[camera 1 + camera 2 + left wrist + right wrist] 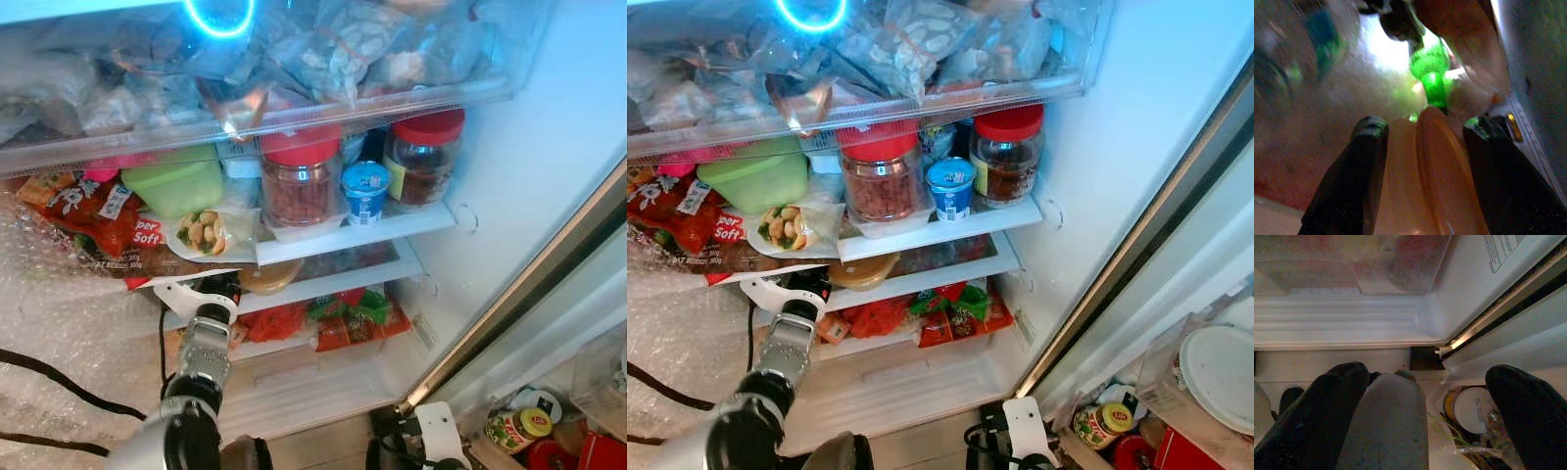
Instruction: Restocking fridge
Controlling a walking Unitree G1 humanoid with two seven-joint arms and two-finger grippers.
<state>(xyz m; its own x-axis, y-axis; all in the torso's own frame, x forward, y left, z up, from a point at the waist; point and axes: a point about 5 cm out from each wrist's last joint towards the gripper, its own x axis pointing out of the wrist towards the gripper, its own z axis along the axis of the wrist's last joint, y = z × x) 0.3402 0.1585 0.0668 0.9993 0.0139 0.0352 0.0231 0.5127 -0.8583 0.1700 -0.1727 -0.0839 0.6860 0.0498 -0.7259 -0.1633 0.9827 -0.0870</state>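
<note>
The left hand (217, 292) reaches into the fridge under the middle shelf (353, 233), its fingers (1359, 166) spread wide on either side of a tan lidded tub (266, 278). That tub lies at about one o'clock from the wrist, its flat disc edge-on between the two fingers in the wrist view, so closing would likely pinch it across the lid. Further right, the right hand (1422, 416) hangs low at five o'clock by the fridge's foot, open with nothing held, over a yellow-rimmed jar (1469, 409) in the door shelf.
</note>
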